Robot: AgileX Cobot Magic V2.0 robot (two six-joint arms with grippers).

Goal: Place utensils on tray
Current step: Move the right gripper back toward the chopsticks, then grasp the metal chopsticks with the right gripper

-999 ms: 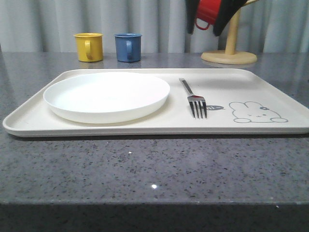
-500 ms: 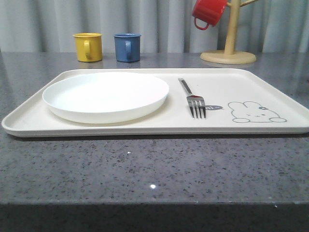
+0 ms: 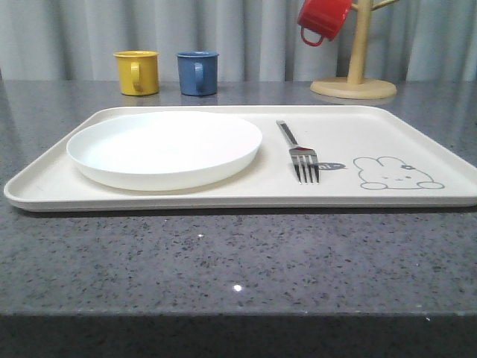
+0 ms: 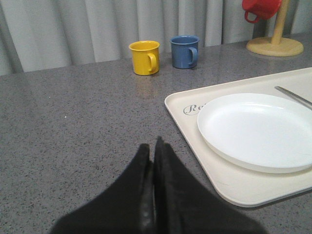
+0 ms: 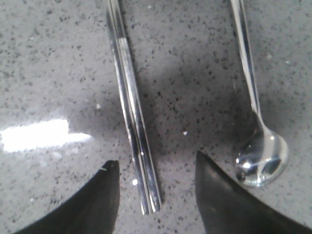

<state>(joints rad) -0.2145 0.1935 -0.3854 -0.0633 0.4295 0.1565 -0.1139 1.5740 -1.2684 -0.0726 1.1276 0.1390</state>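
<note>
The fork (image 3: 299, 150) and plate (image 3: 165, 148) already lay on the tray (image 3: 387, 127). My right jaws (image 5: 156, 195) straddled the chopsticks (image 5: 132, 112), apart; the spoon (image 5: 258, 122) waited on the tabletop (image 5: 195, 73); my left jaws (image 4: 154, 161) stayed together.

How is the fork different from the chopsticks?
The fork lies on the cream tray, beside the white plate; the chopsticks lie on the grey speckled counter. The fork is one piece ending in prongs; the chopsticks are two flat straight sticks lying side by side. The open right gripper sits around the chopsticks' end; no gripper is near the fork. Both are slim, shiny silver metal.
</note>
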